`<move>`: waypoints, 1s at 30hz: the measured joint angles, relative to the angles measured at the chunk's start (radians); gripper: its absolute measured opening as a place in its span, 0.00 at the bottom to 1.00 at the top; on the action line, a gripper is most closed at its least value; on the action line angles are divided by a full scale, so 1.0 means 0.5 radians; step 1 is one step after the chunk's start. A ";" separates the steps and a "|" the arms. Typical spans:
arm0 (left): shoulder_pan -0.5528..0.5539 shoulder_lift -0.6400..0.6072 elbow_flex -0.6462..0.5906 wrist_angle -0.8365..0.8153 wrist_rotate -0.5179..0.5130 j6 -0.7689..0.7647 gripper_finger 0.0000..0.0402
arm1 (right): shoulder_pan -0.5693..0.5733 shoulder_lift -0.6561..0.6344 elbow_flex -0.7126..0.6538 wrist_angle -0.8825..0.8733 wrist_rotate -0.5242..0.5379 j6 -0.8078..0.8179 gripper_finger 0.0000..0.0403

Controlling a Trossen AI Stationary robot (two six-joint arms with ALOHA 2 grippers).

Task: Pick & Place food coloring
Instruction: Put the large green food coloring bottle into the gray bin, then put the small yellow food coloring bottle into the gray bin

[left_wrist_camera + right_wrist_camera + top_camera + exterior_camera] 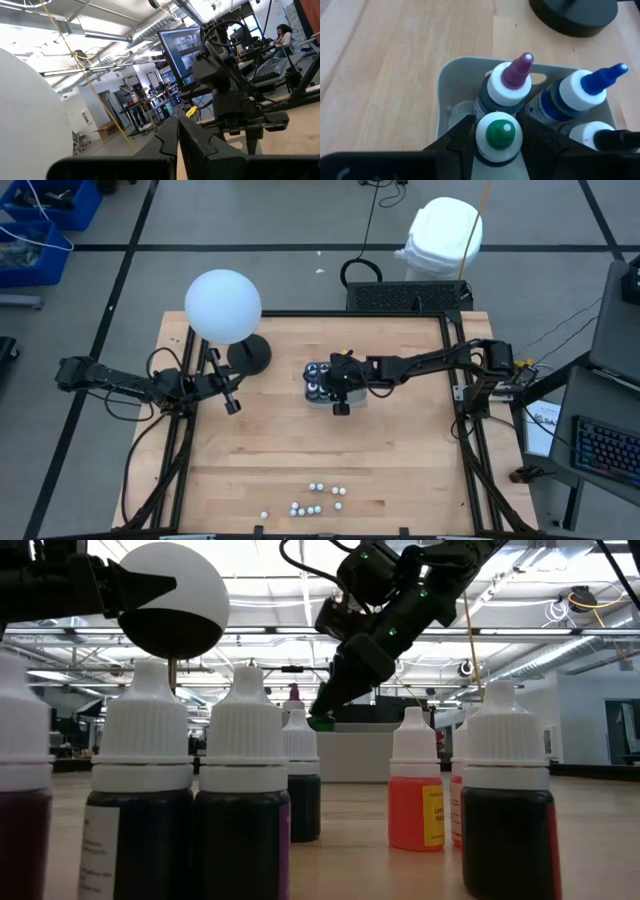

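Note:
A grey tray [322, 395] at mid-table holds dark food coloring bottles with white collars; their nozzles are purple [517, 67], blue [602, 77] and green [499, 134]. My right gripper [499, 135] is above the tray [451, 80], part open around the green-nozzled bottle; in the low view a speck of green [322, 723] shows at its fingertips. Several tiny white-capped bottles [315, 500] stand upright near the near edge and fill the foreground of the low view [240, 800]. My left gripper [233, 406] hovers shut at the table's left, beside the lamp, holding nothing. My right gripper is open around the green-nozzled bottle at its white collar [485, 131], one finger [462, 137] on each side. The fingers come down at a slant from the table's right. The bottle is upright over the tray; I cannot tell whether its base rests in the tray.
A white globe lamp [222, 305] on a black round base [250, 355] stands at the far left of the table, close to the tray. Black frame rails [460, 370] run along the table's sides. Bare wood lies between the tray and the tiny bottles.

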 joint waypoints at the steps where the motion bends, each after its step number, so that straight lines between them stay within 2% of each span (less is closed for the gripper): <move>1: 0.000 0.000 0.000 -0.002 -0.001 0.000 0.06 | 0.000 0.001 -0.001 -0.001 0.000 -0.004 0.31; 26: 0.000 0.000 0.000 -0.005 -0.021 -0.004 0.06 | -0.018 0.011 -0.011 0.206 0.013 -0.142 0.51; 30: 0.000 0.000 0.000 -0.005 -0.021 -0.004 0.06 | -0.023 -0.053 -0.011 0.224 0.016 -0.205 0.53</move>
